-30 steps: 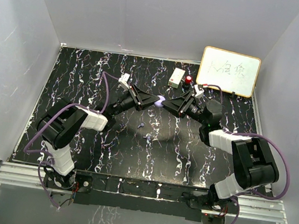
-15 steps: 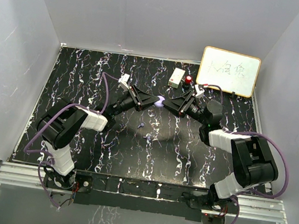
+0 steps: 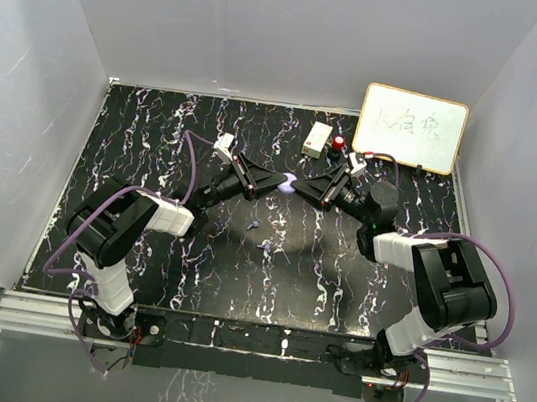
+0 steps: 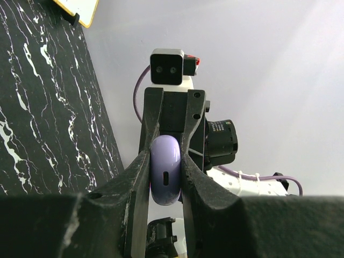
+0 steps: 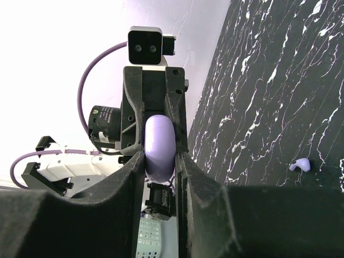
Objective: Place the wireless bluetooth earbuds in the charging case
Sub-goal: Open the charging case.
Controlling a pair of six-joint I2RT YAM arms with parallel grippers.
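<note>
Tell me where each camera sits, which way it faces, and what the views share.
Top external: high behind the robot, looking down on the table; left arm and right arm show.
Left wrist: on the left arm, facing the right gripper past its own fingers.
Right wrist: on the right arm, facing the left gripper past its own fingers.
Shared: all three show the charging case clamped by both grippers.

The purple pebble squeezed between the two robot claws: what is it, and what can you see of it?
The charging case is a smooth, glossy lilac plastic pebble, rounded all over, with one small dark slot on its narrow edge. It hangs above the black marbled table, clamped from opposite sides by the left gripper and right gripper. Nothing else touches it.
</note>
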